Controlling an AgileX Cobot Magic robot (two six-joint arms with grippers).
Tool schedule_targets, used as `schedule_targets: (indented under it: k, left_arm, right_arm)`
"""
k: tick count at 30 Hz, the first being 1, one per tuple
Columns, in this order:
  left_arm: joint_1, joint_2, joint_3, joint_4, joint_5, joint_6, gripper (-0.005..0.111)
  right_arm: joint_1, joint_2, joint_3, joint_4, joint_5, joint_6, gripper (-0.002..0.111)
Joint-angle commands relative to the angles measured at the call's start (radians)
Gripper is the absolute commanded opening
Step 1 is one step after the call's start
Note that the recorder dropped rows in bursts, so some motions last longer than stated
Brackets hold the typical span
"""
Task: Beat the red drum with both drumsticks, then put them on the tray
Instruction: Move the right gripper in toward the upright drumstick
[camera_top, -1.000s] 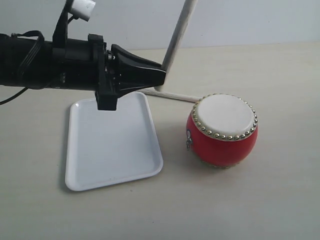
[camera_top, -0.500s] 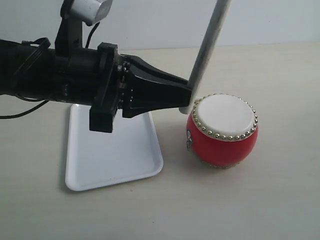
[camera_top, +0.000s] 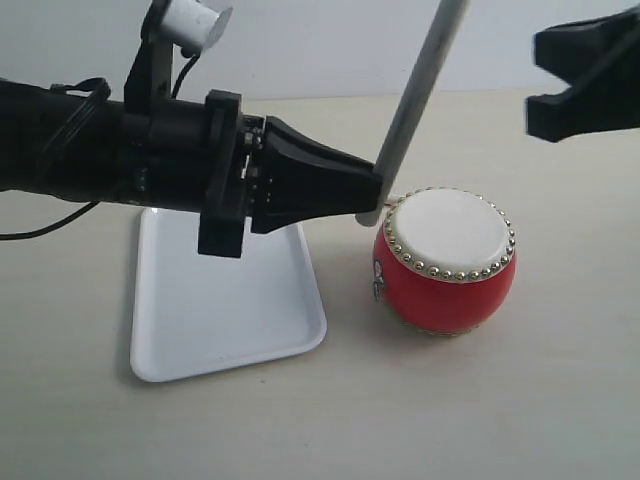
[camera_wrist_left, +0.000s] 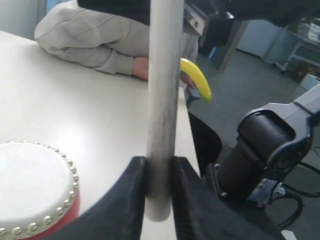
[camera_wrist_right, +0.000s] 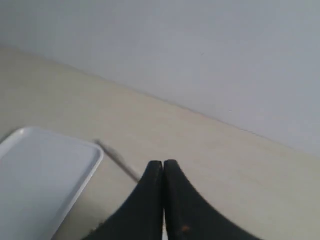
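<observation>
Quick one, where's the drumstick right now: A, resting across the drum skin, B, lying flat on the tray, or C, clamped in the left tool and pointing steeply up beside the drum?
C: the left tool grips the drumstick near its lower end, and it rises steeply beside the red drum.

Beige worktop (camera_top: 500, 400), pale wall (camera_top: 300, 50) behind. Beige-sleeved arm (camera_wrist_left: 95, 42) resting on worktop, yellow banana (camera_wrist_left: 197, 79) by its hand at the edge. Grey floor (camera_wrist_left: 240, 85) beyond.

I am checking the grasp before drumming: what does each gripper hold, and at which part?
The left gripper holds a drumstick near its lower end; the right gripper is shut and holds nothing.
</observation>
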Motion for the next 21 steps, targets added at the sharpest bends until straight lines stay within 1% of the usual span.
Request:
schedule_targets:
  k: [1, 5, 8, 9, 11, 14, 15, 16, 18, 21]
  left_arm:
    - [0.058, -0.003, 0.001, -0.016, -0.021, -0.012, 0.0]
    - [0.134, -0.003, 0.001, -0.016, -0.018, -0.036, 0.0]
    - [0.168, -0.003, 0.001, -0.016, -0.018, -0.036, 0.0]
    - [0.176, -0.003, 0.001, -0.016, -0.014, -0.036, 0.0]
    - [0.183, -0.003, 0.001, -0.016, -0.01, -0.034, 0.0]
    - [0.188, -0.003, 0.001, -0.016, -0.002, -0.03, 0.0]
    - [0.188, -0.003, 0.001, -0.016, -0.002, -0.03, 0.0]
    - [0.19, -0.003, 0.001, -0.016, -0.002, -0.03, 0.0]
    - [0.196, -0.003, 0.001, -0.016, 0.0, -0.028, 0.0]
    - [0.212, -0.003, 0.001, -0.016, 0.0, -0.017, 0.0]
  right_arm:
    - [-0.069, 0.235, -0.189, -0.019, 0.249, -0.138, 0.0]
    - [-0.184, 0.371, -0.311, 0.002, 0.497, -0.141, 0.0]
    - [-0.232, 0.45, -0.368, 0.149, 0.659, -0.224, 0.0]
    - [-0.24, 0.476, -0.371, 0.255, 0.712, -0.318, 0.0]
    - [-0.249, 0.507, -0.371, 0.391, 0.819, -0.473, 0.0]
    - [-0.268, 0.548, -0.369, 0.531, 1.102, -0.683, 0.0]
    - [-0.281, 0.559, -0.366, 0.578, 1.117, -0.765, 0.0]
    - [-0.29, 0.563, -0.357, 0.608, 1.117, -0.805, 0.0]
    - [-0.308, 0.572, -0.339, 0.679, 1.117, -0.839, 0.0]
    - [-0.309, 0.6, -0.31, 0.765, 1.117, -0.91, 0.0]
